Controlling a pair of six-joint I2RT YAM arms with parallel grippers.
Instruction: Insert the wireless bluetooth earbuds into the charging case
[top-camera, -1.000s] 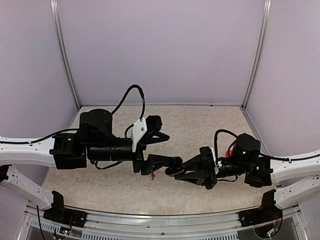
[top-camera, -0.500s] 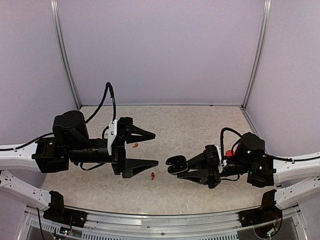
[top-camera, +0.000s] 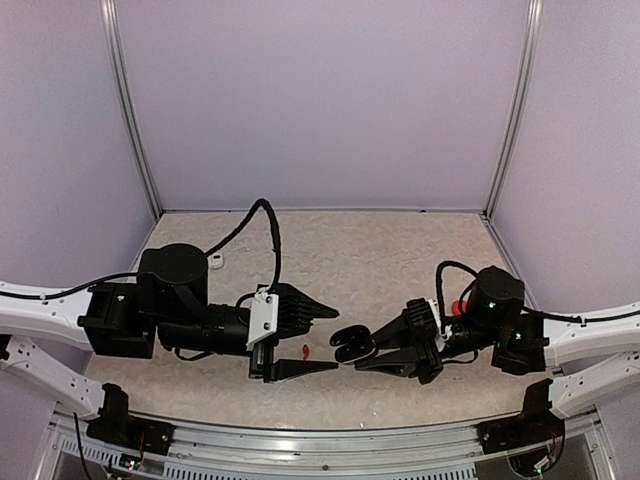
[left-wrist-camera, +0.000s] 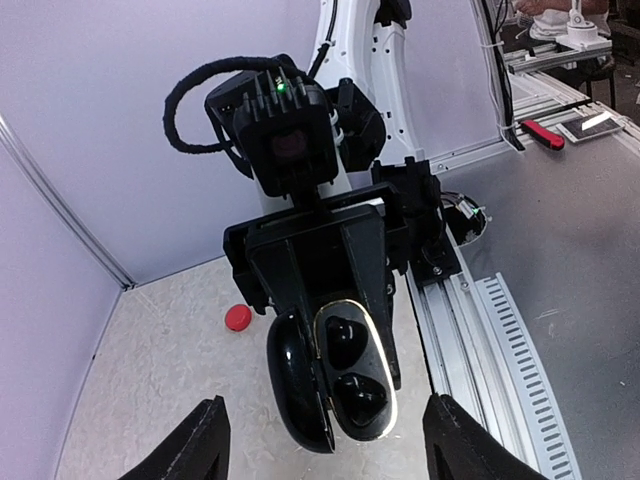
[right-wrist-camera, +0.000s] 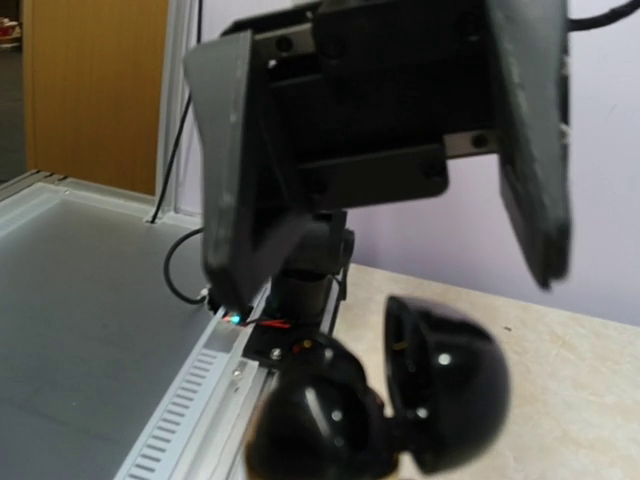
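Hovering over beige tabletop (top-camera: 380, 255) between lilac walls (top-camera: 320, 100), left fingers (top-camera: 300, 371) spread; right fingers (top-camera: 392, 362) pinch black case (top-camera: 350, 345).

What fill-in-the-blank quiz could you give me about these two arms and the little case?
The right end effector grips a charging case whose colour is ___. That case is ___, not closed. In the top view a tiny earbud of ___ colour lies on the table between the fingers of the left end effector. The left end effector holds ___.
Missing words: black; open; red; nothing.
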